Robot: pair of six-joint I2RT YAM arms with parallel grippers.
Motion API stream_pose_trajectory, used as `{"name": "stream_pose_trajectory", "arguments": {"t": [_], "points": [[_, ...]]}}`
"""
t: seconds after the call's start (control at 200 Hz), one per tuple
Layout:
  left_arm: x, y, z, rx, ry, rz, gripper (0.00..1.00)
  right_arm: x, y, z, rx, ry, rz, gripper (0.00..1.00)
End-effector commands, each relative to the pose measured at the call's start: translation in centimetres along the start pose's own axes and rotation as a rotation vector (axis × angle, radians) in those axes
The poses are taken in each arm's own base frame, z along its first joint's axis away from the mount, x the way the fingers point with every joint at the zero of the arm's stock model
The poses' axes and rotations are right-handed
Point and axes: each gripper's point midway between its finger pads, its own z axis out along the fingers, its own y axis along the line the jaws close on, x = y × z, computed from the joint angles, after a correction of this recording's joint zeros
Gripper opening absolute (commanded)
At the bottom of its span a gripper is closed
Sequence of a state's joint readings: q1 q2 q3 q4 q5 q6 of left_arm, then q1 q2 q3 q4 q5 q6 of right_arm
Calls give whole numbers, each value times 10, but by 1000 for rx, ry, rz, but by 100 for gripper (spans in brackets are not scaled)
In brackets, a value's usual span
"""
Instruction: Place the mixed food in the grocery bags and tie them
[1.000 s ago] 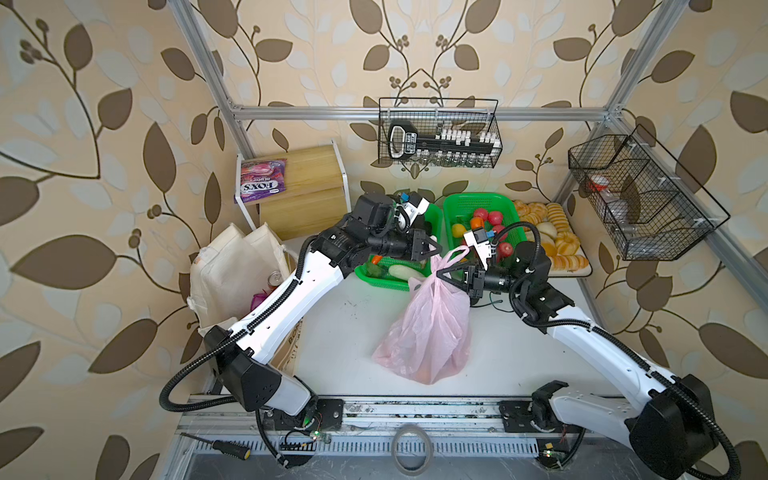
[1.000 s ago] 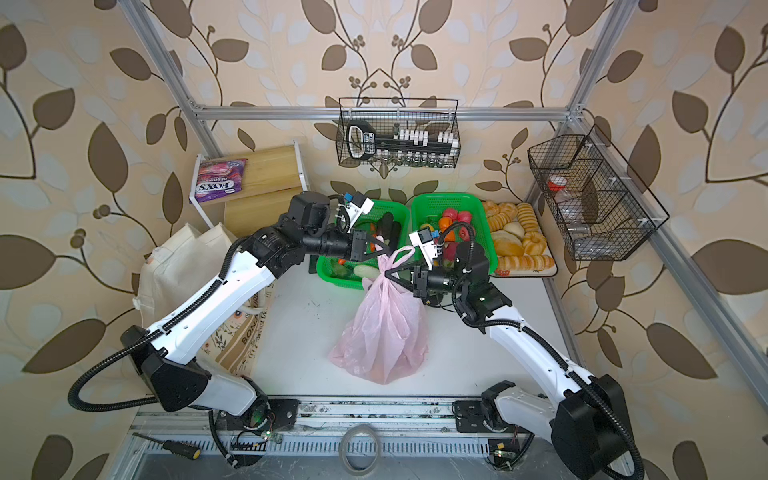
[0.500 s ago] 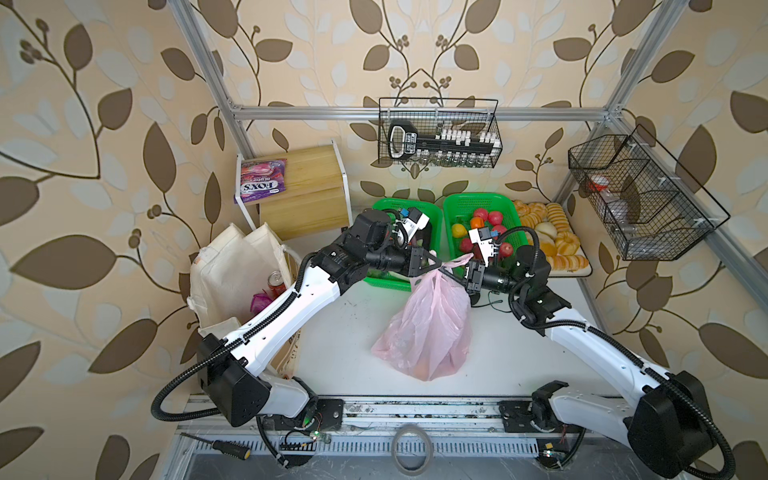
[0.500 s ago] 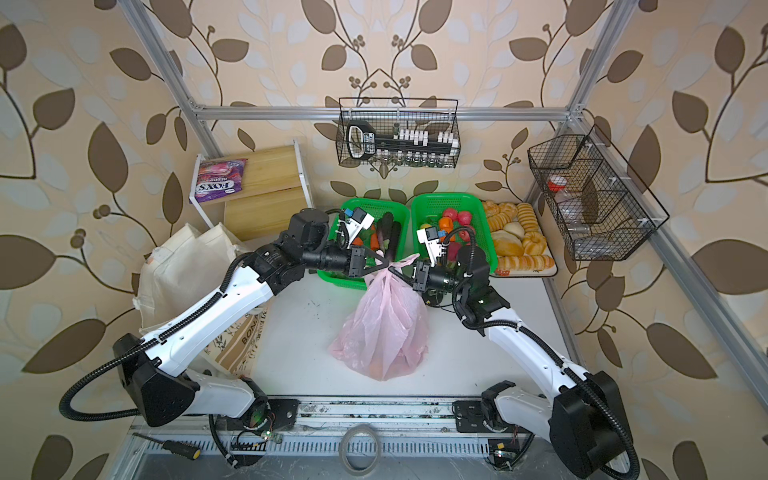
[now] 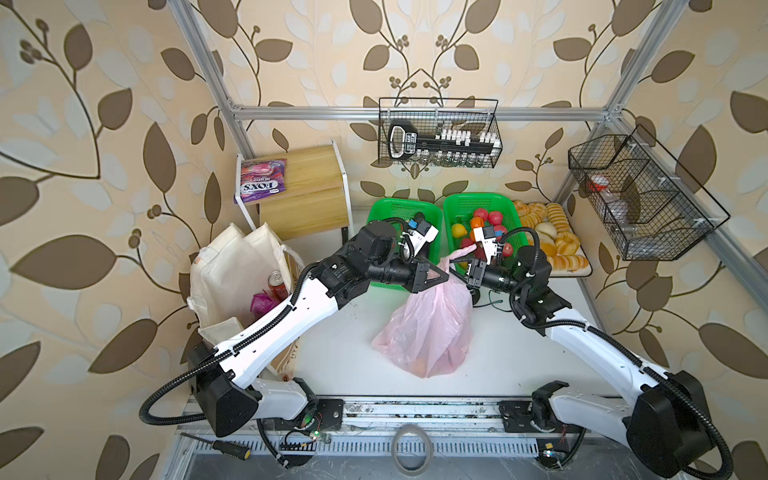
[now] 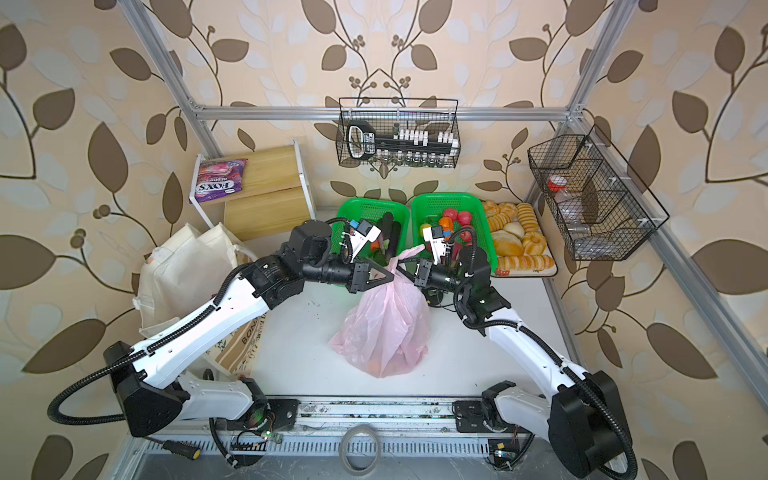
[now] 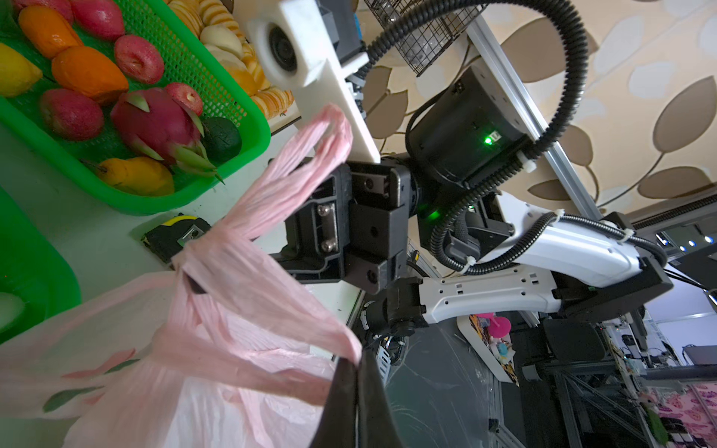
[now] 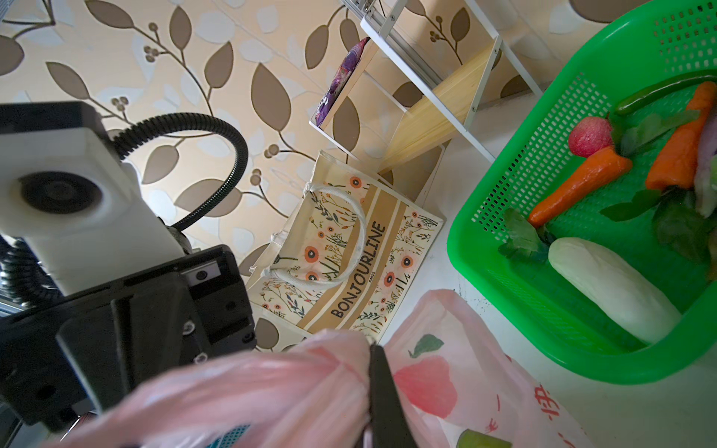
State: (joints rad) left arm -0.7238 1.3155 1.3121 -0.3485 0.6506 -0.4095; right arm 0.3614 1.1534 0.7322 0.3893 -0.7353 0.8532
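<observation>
Top views: pink bag sits mid-table on the white table, just in front of two green baskets. Its neck is bunched and pulled up. Left claw and right claw meet nose to nose at the bag's top, each closed tight on a handle. Something orange shows through the bag's bottom. Cream tote stands at the table's left edge, well apart from the bag, with a red can and a purple packet inside. Both top views show the same layout: bag, tote.

Left wrist view: the left claw's fingers are pressed together, pinching one handle loop of the bag. The handles cross in a twist. The other loop runs to the right claw, whose fingertips are hidden by plastic. The fruit basket is near.

Right wrist view: the right claw's finger is clamped on bunched pink plastic. The bag has a peach print and something green inside; cannot tell what. Tote reads "BONJOURLINE". A basket with carrots is just beside the bag.
</observation>
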Motion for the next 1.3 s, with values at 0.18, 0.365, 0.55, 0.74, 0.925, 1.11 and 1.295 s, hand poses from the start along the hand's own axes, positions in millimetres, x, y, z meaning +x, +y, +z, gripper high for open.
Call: {"name": "stream_pose_trajectory", "arguments": {"t": [0.18, 0.365, 0.55, 0.74, 0.925, 1.11, 1.295], "points": [[10, 1, 22, -11, 21, 7, 0, 4, -3, -3, 8, 19, 7, 0], [13, 13, 40, -14, 30, -32, 0, 10, 2, -8, -7, 65, -25, 0], [23, 30, 51, -55, 42, -70, 0, 10, 4, -13, -26, 106, -43, 1], [24, 41, 55, -82, 17, -82, 2, 19, 7, -15, -41, 167, -69, 4], [27, 46, 55, -100, 20, -86, 4, 24, 6, -19, -50, 201, -75, 17], [27, 44, 55, -91, 24, -86, 4, 27, 8, -19, -74, 229, -78, 30], [28, 41, 55, -74, 30, -84, 4, 23, 5, -16, -64, 220, -82, 38]]}}
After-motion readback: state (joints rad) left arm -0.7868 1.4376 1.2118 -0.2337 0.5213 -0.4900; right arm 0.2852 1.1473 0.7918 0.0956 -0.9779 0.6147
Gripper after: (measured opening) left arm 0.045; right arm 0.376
